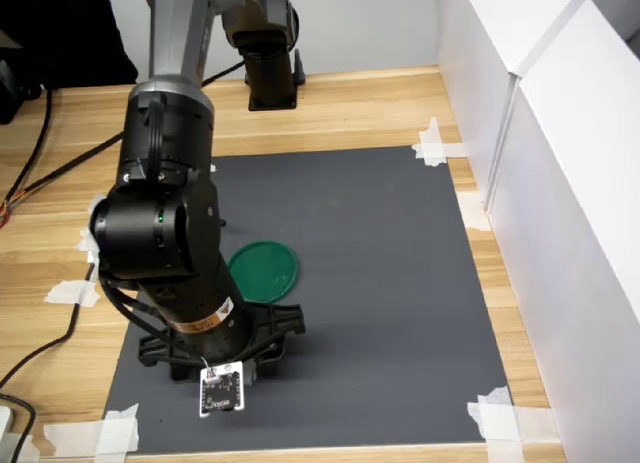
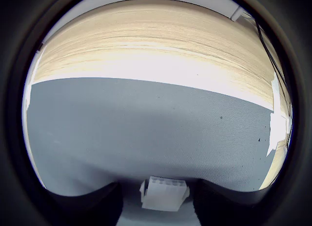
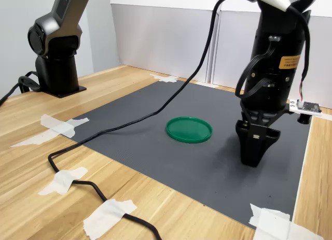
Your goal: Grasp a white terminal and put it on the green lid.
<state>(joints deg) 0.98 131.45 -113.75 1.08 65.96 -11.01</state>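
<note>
The white terminal (image 2: 163, 193) lies on the grey mat between my two dark fingers (image 2: 100, 206) in the wrist view. A strip of mat shows between it and one finger, and the other finger is almost against it. My gripper (image 3: 252, 158) points straight down with its tips at the mat, open around the terminal. The arm's body hides the terminal in the second exterior view. The green lid (image 1: 262, 271) (image 3: 189, 129) lies flat on the mat a short way from the gripper, with nothing on it.
The dark mat (image 1: 380, 283) is taped to a wooden table. White panels (image 1: 560, 163) wall off the first exterior view's right. A black cable (image 3: 129, 123) trails across the mat. The arm's base (image 3: 56, 76) stands at the far edge.
</note>
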